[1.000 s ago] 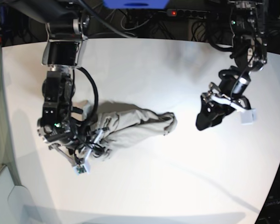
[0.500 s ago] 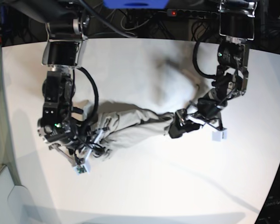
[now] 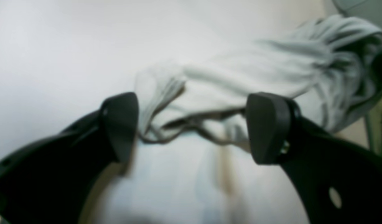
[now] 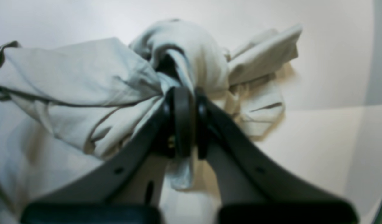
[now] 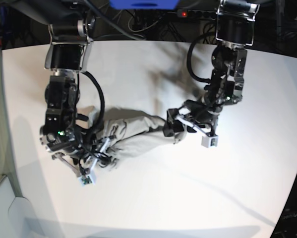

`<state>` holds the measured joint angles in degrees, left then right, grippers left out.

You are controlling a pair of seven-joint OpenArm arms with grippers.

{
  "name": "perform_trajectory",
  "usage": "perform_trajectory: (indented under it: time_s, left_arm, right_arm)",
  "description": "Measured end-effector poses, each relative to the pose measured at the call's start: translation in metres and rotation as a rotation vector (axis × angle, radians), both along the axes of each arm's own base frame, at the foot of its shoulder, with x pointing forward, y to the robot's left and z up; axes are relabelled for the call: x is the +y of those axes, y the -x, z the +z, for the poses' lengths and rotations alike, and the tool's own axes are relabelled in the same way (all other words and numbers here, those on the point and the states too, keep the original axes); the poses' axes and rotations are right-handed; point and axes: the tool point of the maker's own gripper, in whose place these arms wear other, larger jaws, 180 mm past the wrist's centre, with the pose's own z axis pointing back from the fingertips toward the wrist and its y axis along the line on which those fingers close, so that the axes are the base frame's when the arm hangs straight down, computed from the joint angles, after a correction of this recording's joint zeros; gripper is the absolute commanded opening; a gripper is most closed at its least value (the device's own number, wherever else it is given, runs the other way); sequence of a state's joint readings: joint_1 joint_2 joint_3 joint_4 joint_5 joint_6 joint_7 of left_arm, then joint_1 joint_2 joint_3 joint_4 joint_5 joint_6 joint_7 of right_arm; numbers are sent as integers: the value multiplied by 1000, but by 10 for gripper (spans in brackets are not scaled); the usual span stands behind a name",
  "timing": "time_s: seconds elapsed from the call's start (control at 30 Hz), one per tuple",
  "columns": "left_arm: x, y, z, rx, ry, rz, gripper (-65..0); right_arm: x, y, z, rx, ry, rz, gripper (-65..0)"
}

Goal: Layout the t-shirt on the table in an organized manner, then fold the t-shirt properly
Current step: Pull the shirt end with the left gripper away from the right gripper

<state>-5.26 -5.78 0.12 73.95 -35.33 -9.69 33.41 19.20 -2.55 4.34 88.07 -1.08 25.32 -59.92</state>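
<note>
The grey-beige t-shirt (image 5: pixel 133 134) lies bunched in a long wrinkled heap on the white table (image 5: pixel 188 198). In the base view my right gripper (image 5: pixel 101 148) is at the heap's left end. The right wrist view shows the right gripper (image 4: pixel 183 124) shut on a gathered fold of the t-shirt (image 4: pixel 85 77). My left gripper (image 5: pixel 172 130) is at the heap's right end. In the left wrist view the left gripper (image 3: pixel 194 127) is open, and the crumpled end of the t-shirt (image 3: pixel 240 77) lies between and just beyond its black fingertips (image 3: pixel 119 124).
Behind the table's far edge are cables, a black power strip (image 5: pixel 198 13) with a red light and a blue object (image 5: pixel 143 4). Bare tabletop (image 5: pixel 153 64) surrounds the shirt. The table's left edge (image 5: pixel 2 124) runs close to the right arm.
My left arm has swung from the table's right side over to the shirt's right end, and its jaws have opened wider. The right gripper has stayed shut on the shirt.
</note>
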Motion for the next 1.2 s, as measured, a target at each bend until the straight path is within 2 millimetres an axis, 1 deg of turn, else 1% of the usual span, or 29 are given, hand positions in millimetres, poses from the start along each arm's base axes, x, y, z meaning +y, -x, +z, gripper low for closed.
perform_trajectory:
  time_s: [0.07, 0.13, 0.37, 0.4, 0.43, 0.47, 0.5, 0.57, 0.67, 0.7, 0.73, 0.8, 0.9, 1.0, 1.1, 1.2]
  left_arm:
    - [2, 3, -8, 21, -4, 3, -123]
    - [3, 1, -9, 18, 0, 14, -123]
    - [5, -11, -11, 20, 7, 18, -125]
    - [4, -12, -11, 18, 14, 20, -128]
    - [2, -14, -11, 20, 20, 22, -148]
    - [0, -14, -11, 22, 22, 20, -181]
    - [-1, -15, -12, 24, 22, 22, -231]
    - [-4, -13, -17, 46, 34, 19, -376]
    - [-3, -9, -24, 71, 33, 17, -595]
    - [-3, -9, -26, 76, 35, 18, -642]
    - [-3, -9, -27, 81, 34, 19, -650]
    - [0, -11, -26, 78, 31, 22, -638]
    - [2, -11, -27, 79, 27, 25, -647]
    - [7, -9, -22, 64, 13, 17, -646]
    - [28, -8, -5, 16, 17, 74, -646]
    - [55, -14, 12, -29, 12, 138, -646]
  right_arm:
    - [0, 0, 0, 0, 0, 0, -650]
    - [0, 0, 0, -1, 0, 0, -650]
    - [0, 0, -1, 1, -1, 1, -650]
    - [0, -1, 0, 0, -2, 0, -650]
    - [0, -1, 0, -1, -1, 0, -650]
    - [0, -1, 0, -1, -2, 0, -650]
    - [0, -1, 0, -1, -2, 0, -650]
    - [0, -1, 0, 0, -2, 0, -650]
    - [0, -1, -1, 1, -1, 0, -650]
    - [0, -1, -1, 1, -2, 0, -650]
    - [0, -1, -1, 1, -2, 0, -650]
    - [0, -1, -1, 1, -2, 0, -650]
    - [0, -1, -1, 1, -1, 0, -650]
    - [0, -1, -1, 1, -1, 0, -650]
    - [-2, -1, 0, 0, 0, -1, -650]
    - [-2, 0, -1, 5, -3, 0, -650]
